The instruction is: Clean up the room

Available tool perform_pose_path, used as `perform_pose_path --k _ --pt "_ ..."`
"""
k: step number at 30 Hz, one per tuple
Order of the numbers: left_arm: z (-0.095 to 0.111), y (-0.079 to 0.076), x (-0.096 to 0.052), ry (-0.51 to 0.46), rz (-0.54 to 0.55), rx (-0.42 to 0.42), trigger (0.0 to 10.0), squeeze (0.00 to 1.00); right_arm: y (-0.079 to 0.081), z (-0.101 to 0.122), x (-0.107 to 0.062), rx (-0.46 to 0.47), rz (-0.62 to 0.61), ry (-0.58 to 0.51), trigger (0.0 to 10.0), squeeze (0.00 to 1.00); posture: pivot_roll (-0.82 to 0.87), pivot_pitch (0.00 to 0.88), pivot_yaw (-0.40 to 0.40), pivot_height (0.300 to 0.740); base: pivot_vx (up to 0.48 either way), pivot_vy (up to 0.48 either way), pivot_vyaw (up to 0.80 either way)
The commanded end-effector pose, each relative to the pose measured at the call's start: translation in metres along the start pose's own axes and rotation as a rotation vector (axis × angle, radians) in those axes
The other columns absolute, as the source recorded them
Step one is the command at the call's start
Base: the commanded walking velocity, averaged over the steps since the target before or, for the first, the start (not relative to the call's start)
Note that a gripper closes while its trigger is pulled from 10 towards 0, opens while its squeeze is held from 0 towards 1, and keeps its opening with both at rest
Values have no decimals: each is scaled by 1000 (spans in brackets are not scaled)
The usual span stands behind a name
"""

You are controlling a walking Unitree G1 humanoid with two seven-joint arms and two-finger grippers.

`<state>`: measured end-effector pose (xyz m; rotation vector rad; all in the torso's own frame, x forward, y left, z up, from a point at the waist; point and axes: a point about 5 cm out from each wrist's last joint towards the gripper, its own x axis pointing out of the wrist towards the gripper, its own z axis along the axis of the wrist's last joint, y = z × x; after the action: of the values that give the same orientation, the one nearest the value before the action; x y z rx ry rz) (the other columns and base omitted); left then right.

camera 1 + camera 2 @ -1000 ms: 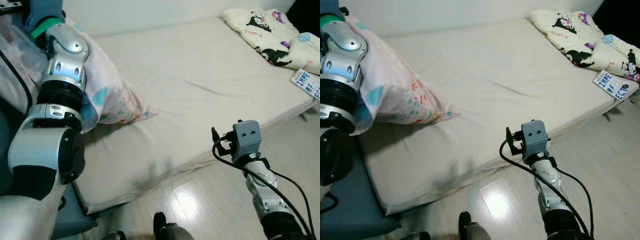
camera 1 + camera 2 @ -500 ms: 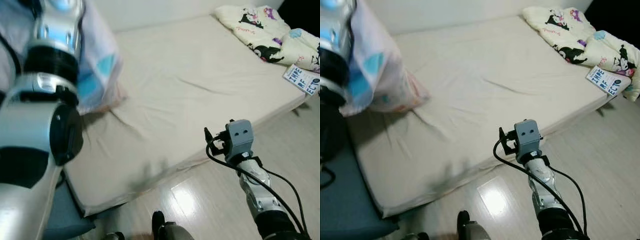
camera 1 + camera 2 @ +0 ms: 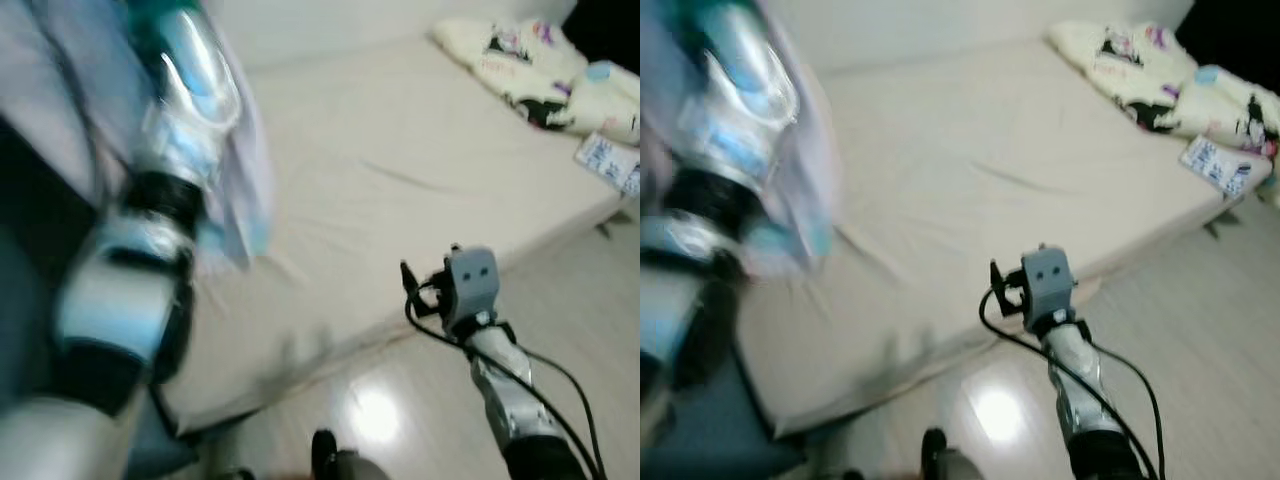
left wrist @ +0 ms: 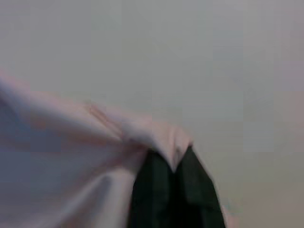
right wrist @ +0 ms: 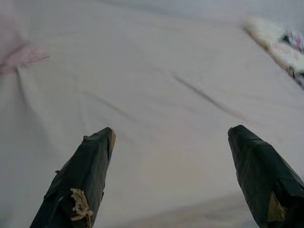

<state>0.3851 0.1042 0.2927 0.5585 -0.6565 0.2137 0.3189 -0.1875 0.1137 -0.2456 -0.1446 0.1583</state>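
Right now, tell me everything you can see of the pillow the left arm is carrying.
The pillow is soft and fabric-covered, pale pink-lavender with turquoise and faint pink printed patches. It is motion-blurred, so the print cannot be read. It hangs lifted at the left end of the bed, draped behind the raised left arm, its lower edge near the cream sheet. In the left wrist view the left gripper is shut on a bunched fold of its cover, the cloth creased around the fingertips. Its upper part runs out of frame.

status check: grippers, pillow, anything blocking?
Left gripper shut on pillow, lifted above the bed. Right gripper open, empty, at the mattress edge. Printed blanket and a book at the far end. Nothing blocking.
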Motion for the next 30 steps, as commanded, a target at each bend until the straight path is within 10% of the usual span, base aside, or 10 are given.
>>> perform_pose_path --k 1,4,10,12,21,22,30 --pt "16 -2 -4 -39 -108 -47 10000 0 -1 -12 -9 7 -8 50 10000 0 -58 217 2 740 0 0 0" --pt "-9 -8 -58 104 -397 -73 10000 0 3 -13 -10 15 3 55 10000 0 -40 225 -1 740 0 0 0" --pt "-29 1 -73 226 -513 -30 10000 0 8 -9 -4 19 16 46 10000 0 -28 223 4 740 0 0 0" --pt "-52 1 -85 415 -590 -34 10000 0 7 -8 -4 20 14 42 10000 0 -28 223 4 740 0 0 0" --pt "-80 3 -119 500 -728 81 10000 0 6 -10 -8 17 10 47 10000 0 -40 224 9 740 0 0 0" --pt "-82 3 -127 498 -757 109 10000 1000 6 -10 -9 18 8 49 10000 0 -40 224 9 740 0 0 0" --pt "-89 5 -136 500 -717 244 10000 1000 12 -6 -5 27 17 39 10000 0 -50 223 13 740 0 0 0"
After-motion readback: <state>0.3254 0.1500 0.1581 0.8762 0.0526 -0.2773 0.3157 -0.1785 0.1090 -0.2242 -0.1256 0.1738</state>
